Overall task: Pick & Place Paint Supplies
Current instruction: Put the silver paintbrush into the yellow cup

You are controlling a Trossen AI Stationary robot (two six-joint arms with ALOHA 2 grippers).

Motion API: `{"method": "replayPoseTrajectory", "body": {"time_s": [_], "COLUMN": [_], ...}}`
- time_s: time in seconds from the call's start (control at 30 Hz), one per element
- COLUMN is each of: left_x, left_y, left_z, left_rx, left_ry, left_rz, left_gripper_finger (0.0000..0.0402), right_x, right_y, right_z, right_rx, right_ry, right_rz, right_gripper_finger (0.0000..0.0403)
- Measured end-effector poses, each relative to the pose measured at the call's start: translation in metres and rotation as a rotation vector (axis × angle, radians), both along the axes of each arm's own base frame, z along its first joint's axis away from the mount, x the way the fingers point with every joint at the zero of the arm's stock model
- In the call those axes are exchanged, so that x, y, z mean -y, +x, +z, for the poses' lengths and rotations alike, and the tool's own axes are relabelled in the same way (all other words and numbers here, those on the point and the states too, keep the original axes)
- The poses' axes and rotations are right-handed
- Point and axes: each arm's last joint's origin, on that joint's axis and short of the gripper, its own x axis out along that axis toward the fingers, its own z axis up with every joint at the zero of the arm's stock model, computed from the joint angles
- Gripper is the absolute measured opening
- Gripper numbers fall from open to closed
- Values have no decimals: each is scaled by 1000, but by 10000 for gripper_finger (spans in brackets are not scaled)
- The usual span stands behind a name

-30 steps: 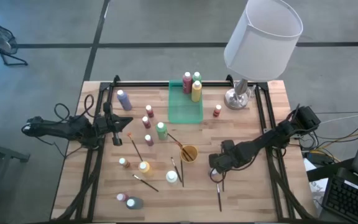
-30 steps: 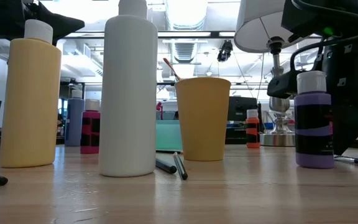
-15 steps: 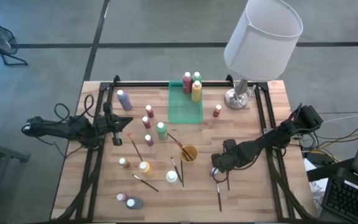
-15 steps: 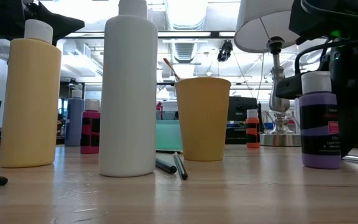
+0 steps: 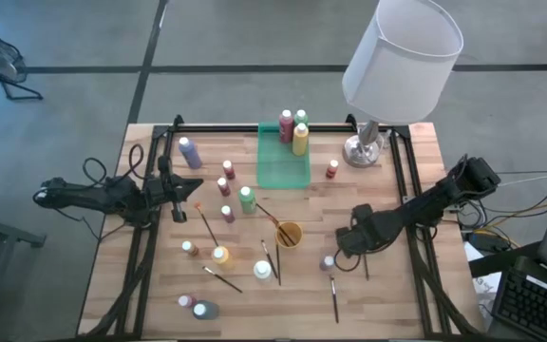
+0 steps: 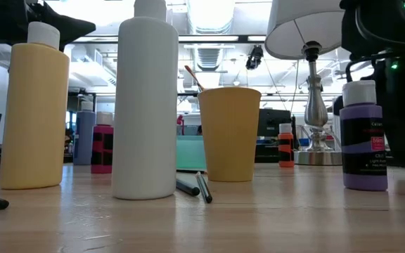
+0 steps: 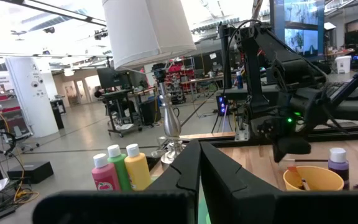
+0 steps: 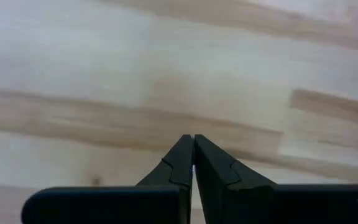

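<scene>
From above, the wooden counter (image 5: 387, 294) carries the paint supplies scattered across it. The right claw (image 5: 342, 249) sits at about 4 o'clock from the counter's middle, just beside a small purple bottle (image 5: 328, 263) and a thin brush (image 5: 334, 300) lying at its 6 o'clock. The orange cup (image 5: 288, 234) stands at the claw's 9 o'clock with a brush tip in it. The green tray (image 5: 275, 169) at 12 o'clock holds a red, a green and a yellow bottle (image 5: 299, 141) at its far end. The left claw (image 5: 180, 213) waits at 9 o'clock, near a lilac bottle (image 5: 189, 152).

From counter level, a tall yellow bottle (image 6: 34, 112) and a white bottle (image 6: 145, 105) stand in front, the cup behind them, two brushes (image 6: 195, 187) lying at its foot, and the purple bottle at 3 o'clock under the dark right arm.

The left wrist view shows that claw's fingers (image 7: 185, 177) pressed together, holding nothing, with the lamp (image 7: 151, 37) beyond.

The right wrist view shows its fingers (image 8: 182, 165) closed tip to tip over bare wood, gripping nothing.
</scene>
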Motion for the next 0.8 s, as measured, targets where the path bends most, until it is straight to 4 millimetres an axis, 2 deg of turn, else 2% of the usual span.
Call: {"method": "replayPoseTrajectory", "body": {"time_s": [0.47, 0.8], "left_x": [0, 0], "left_y": [0, 0], "left_z": [0, 0], "left_rx": [0, 0], "left_ry": [0, 0], "left_rz": [0, 0], "left_gripper_finger": [16, 16], "right_x": [30, 45], "right_y": [8, 29], "right_z": [10, 14], "right_rx": [42, 189], "right_ry": [-77, -252], "right_rz": [82, 207], "right_gripper_finger": [8, 8]}}
